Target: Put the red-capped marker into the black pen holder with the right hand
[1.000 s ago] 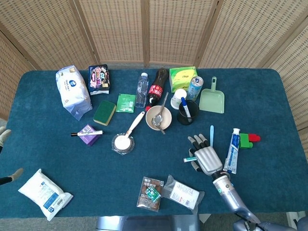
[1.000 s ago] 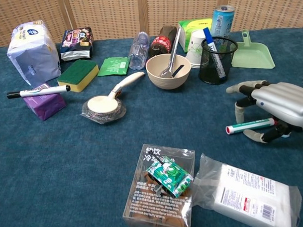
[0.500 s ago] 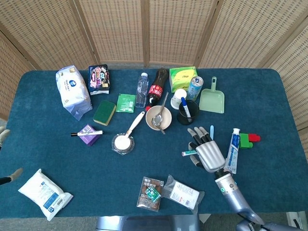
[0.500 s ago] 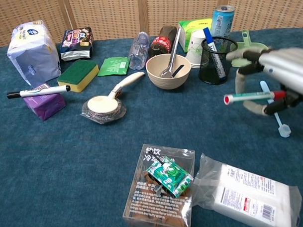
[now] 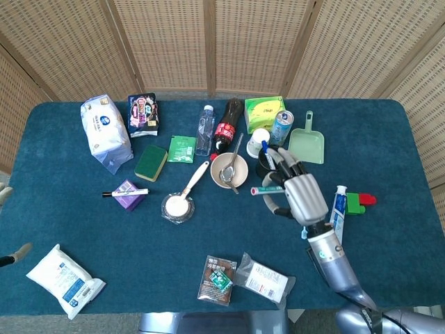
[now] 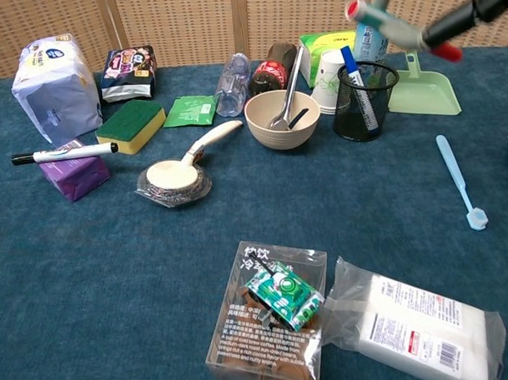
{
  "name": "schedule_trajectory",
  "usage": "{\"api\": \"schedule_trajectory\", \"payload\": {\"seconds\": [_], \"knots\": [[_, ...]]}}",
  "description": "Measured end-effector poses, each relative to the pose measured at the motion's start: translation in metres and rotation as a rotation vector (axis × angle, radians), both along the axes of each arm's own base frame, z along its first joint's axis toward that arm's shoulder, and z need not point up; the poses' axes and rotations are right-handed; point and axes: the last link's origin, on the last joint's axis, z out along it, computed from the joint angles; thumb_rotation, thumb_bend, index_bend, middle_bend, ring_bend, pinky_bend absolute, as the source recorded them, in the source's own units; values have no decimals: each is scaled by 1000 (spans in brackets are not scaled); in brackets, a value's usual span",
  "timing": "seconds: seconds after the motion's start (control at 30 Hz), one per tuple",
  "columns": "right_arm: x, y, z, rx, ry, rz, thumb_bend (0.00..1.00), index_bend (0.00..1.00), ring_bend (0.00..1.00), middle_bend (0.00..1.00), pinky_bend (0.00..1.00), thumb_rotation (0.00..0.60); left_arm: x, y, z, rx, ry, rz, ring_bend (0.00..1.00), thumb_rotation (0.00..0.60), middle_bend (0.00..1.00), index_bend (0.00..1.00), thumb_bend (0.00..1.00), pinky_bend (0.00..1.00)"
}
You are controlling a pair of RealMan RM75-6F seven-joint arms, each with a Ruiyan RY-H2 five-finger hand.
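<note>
My right hand holds the red-capped marker up off the table, roughly level, with its tip pointing right. In the head view the hand sits just in front of the black mesh pen holder and its fingers cover the holder's right side. In the chest view the marker is tilted high above the pen holder, and only dark fingers of the right hand show at the top right corner. A blue-capped marker stands in the holder. Only fingertips of my left hand show at the left edge.
A beige bowl with a spoon stands left of the holder, a paper cup and can behind it, a green dustpan to its right. A blue toothbrush and toothpaste lie nearby.
My right hand has lifted the marker off the table and carried it back toward the pen holder. The toothbrush it covered now lies in plain view.
</note>
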Motion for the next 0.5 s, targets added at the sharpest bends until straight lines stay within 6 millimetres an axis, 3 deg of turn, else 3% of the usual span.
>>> {"api": "schedule_trajectory", "payload": {"seconds": [0.5], "knots": [[64, -53, 8, 168, -513, -73, 598, 644, 0, 120, 201, 600, -1, 4, -3, -6, 10, 15, 0, 600, 0, 0, 200, 0]]}}
